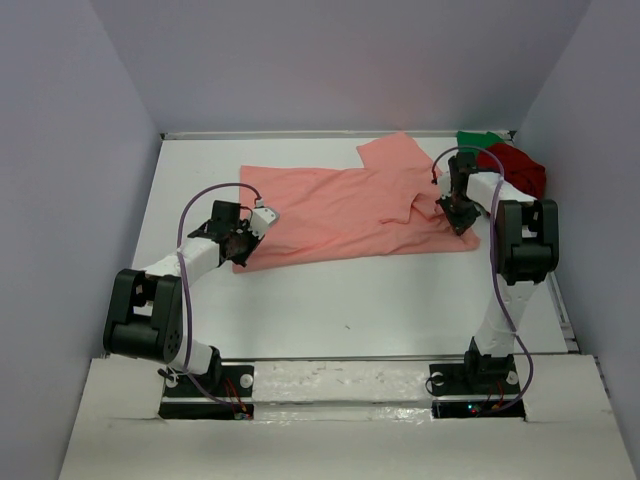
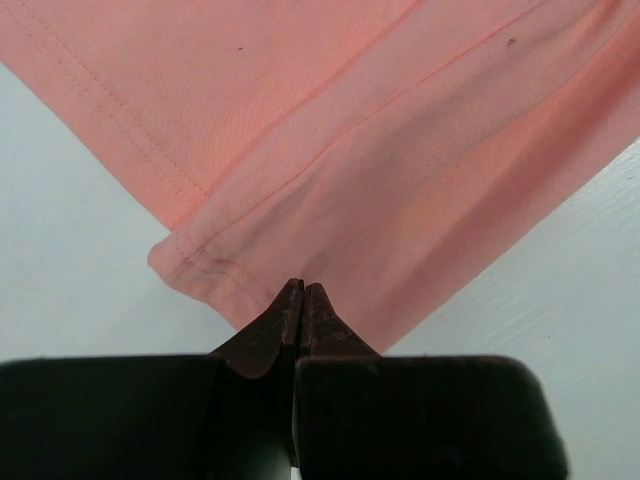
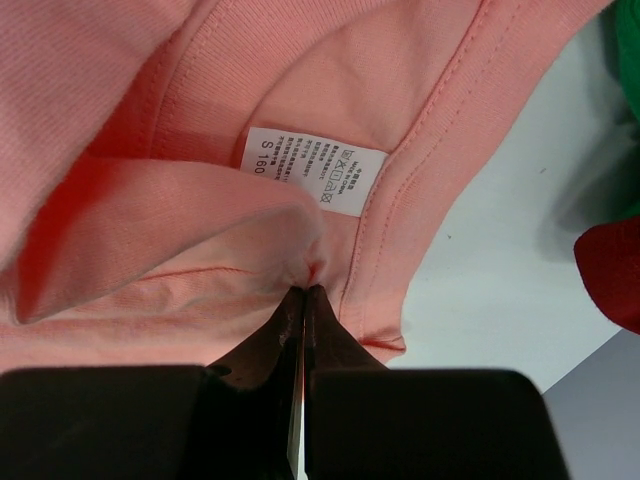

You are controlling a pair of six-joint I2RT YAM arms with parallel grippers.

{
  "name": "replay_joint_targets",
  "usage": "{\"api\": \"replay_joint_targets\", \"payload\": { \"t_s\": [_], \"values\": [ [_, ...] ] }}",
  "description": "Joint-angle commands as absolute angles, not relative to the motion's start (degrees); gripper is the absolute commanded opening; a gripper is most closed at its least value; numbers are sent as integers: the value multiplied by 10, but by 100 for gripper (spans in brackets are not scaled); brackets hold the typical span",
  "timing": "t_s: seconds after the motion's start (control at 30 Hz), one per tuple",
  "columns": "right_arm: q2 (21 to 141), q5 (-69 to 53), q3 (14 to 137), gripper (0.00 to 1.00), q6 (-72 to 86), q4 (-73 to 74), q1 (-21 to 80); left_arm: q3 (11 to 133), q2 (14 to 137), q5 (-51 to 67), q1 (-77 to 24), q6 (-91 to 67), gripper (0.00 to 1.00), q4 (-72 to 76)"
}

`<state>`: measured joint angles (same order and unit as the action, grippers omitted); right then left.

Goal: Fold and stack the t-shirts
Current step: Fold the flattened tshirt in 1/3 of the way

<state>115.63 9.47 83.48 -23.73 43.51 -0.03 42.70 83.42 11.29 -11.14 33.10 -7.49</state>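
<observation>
The salmon-pink t-shirt [image 1: 340,210] lies spread across the far half of the white table [image 1: 380,300]. My left gripper [image 1: 243,247] is at its near-left corner. In the left wrist view the left gripper [image 2: 302,289] is shut, pinching the stitched hem [image 2: 215,265]. My right gripper [image 1: 458,216] is at the shirt's right end, by the collar. Seen from the right wrist, the right gripper [image 3: 306,290] is shut on a puckered fold of pink cloth just below the white size label [image 3: 315,165]. The dark red t-shirt [image 1: 518,167] and green t-shirt [image 1: 477,140] are bunched in the far right corner.
Grey-violet walls [image 1: 70,200] close in the table on the left, back and right. The heap of dark red cloth [image 3: 612,272] and green cloth [image 3: 628,60] lies just right of my right gripper. The table's raised edge [image 1: 565,320] runs along the right.
</observation>
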Motion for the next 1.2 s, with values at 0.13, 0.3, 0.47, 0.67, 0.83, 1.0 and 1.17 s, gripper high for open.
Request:
{"api": "replay_joint_targets", "payload": {
  "t_s": [0.13, 0.3, 0.47, 0.67, 0.83, 1.0, 1.17],
  "values": [
    [1144, 104, 838, 0, -239, 446, -6, 428, 831, 112, -109, 326, 6, -70],
    [1114, 106, 842, 0, -242, 464, -6, 427, 827, 111, -109, 326, 6, -71],
    [1081, 115, 837, 0, -248, 478, -6, 427, 827, 107, -109, 326, 6, -74],
    [1060, 113, 832, 0, -249, 491, -6, 437, 851, 116, -110, 323, 0, -81],
    [1058, 110, 831, 0, -248, 497, -6, 450, 866, 125, -110, 321, 0, -83],
    [1057, 108, 831, 0, -248, 501, -6, 461, 891, 109, -111, 316, 0, -83],
    [1047, 109, 833, 0, -251, 513, -6, 472, 919, 85, -113, 308, 0, -90]
  ]
}}
